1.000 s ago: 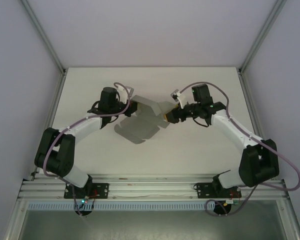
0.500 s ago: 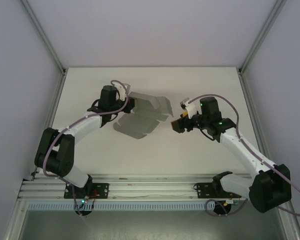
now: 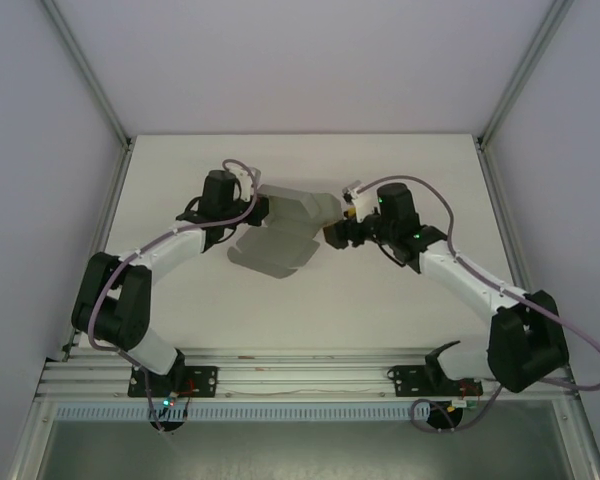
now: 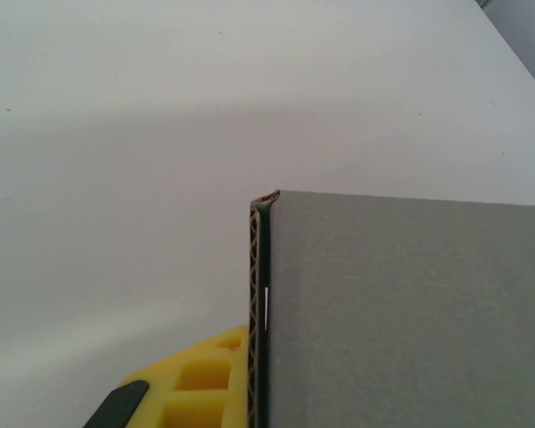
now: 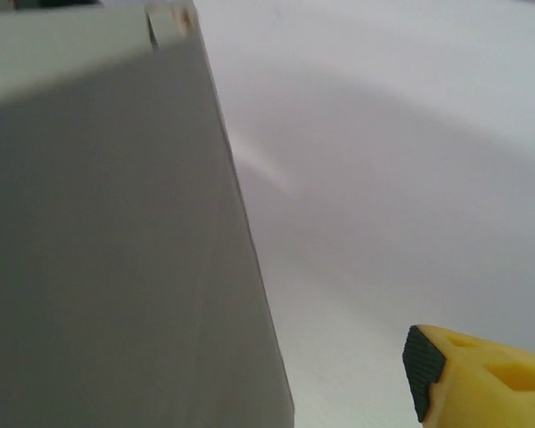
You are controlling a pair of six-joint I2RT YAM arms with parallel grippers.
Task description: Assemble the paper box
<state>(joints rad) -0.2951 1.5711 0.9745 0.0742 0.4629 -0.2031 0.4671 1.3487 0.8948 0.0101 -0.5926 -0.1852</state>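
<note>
The paper box (image 3: 278, 240) is a grey creased cut-out with flaps, held up off the white table between the two arms. My left gripper (image 3: 261, 212) is shut on its upper left panel. In the left wrist view the card's corrugated edge (image 4: 260, 303) presses against one yellow finger (image 4: 196, 383), and the grey panel (image 4: 410, 312) hides the other finger. My right gripper (image 3: 336, 232) is at the box's right flap and stands open. In the right wrist view one yellow finger with a black pad (image 5: 481, 379) is well apart from the grey panel (image 5: 116, 250).
The white table (image 3: 400, 300) is bounded by grey walls and aluminium frame posts (image 3: 85, 70) at the back corners. A metal rail (image 3: 300, 375) with the arm bases runs along the near edge.
The right gripper pulled back to the right away from the box, then came back in to its right flap. The left gripper kept its hold while the cut-out shifted slightly.
</note>
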